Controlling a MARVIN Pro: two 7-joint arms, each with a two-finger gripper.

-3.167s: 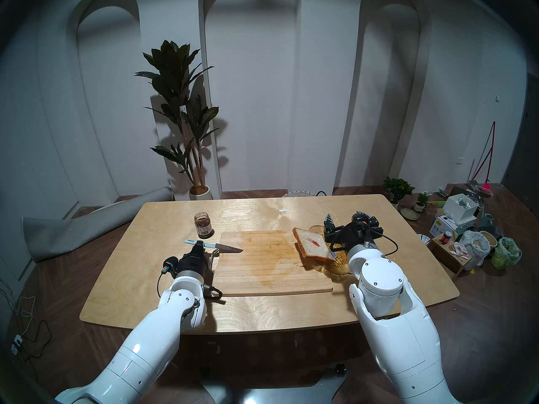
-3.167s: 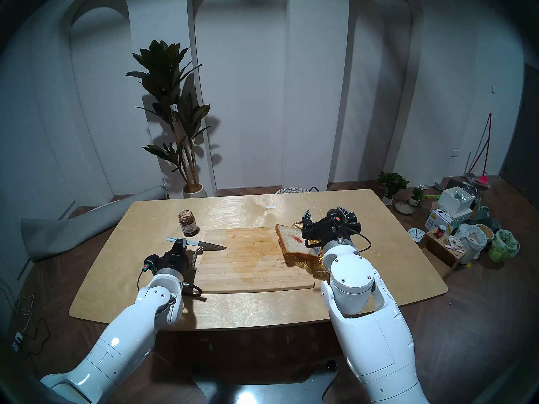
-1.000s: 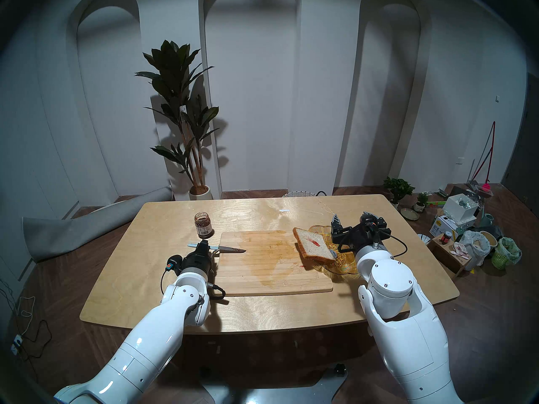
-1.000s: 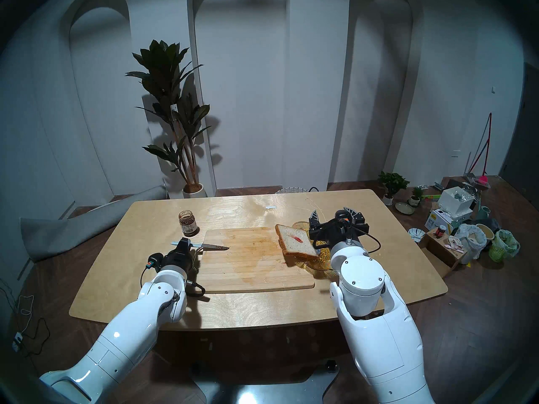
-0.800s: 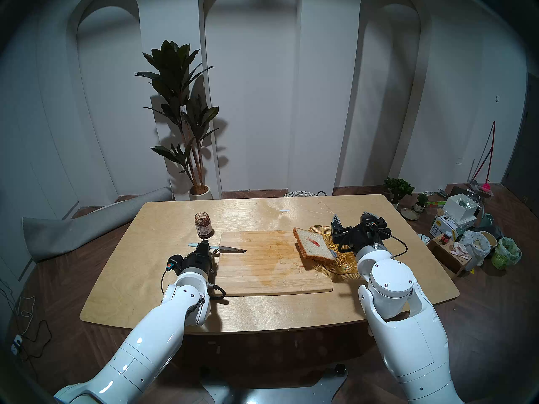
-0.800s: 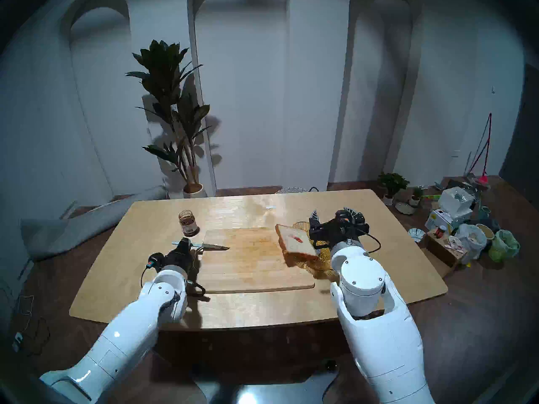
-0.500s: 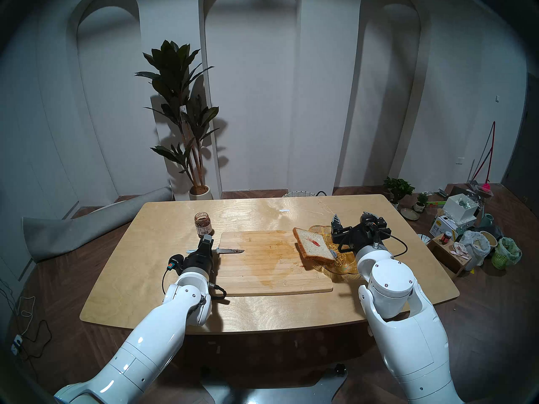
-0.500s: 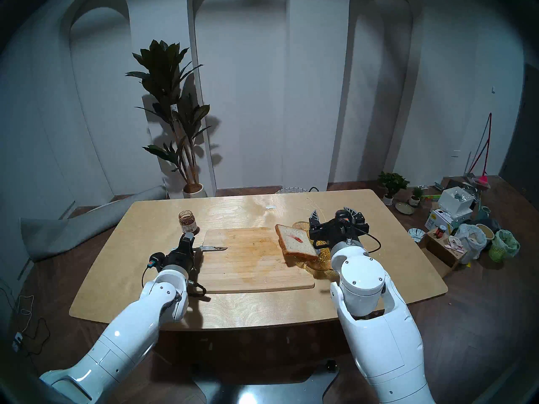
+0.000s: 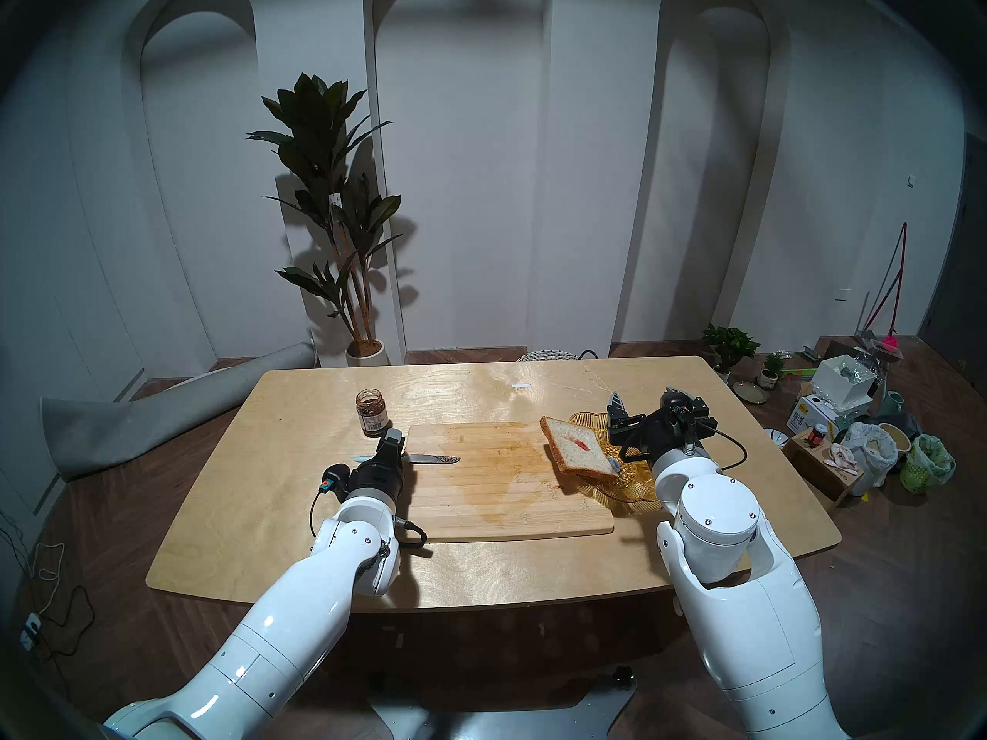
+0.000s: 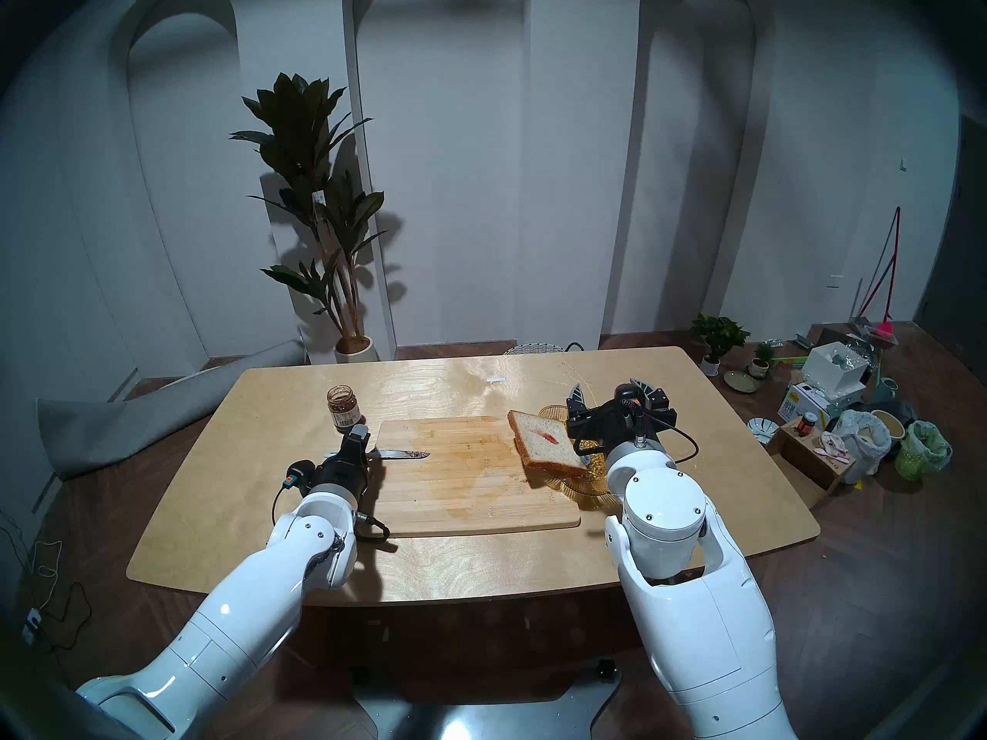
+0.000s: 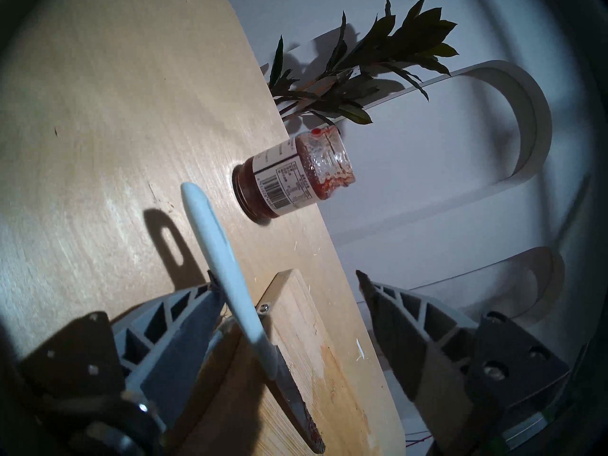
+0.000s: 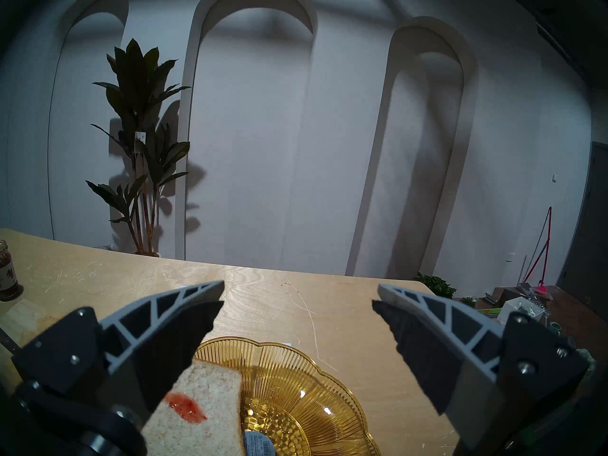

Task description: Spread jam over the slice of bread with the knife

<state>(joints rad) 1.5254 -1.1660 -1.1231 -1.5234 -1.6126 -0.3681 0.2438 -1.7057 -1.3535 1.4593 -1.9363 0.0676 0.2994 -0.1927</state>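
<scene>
On the cutting board's left edge — knife down, jaws apart.
Left gripper straddles its pale handle, unclamped; the jam jar stands just beyond. Right gripper gapes empty over the amber dish — bread slice tilted on it, one red jam smear.
</scene>
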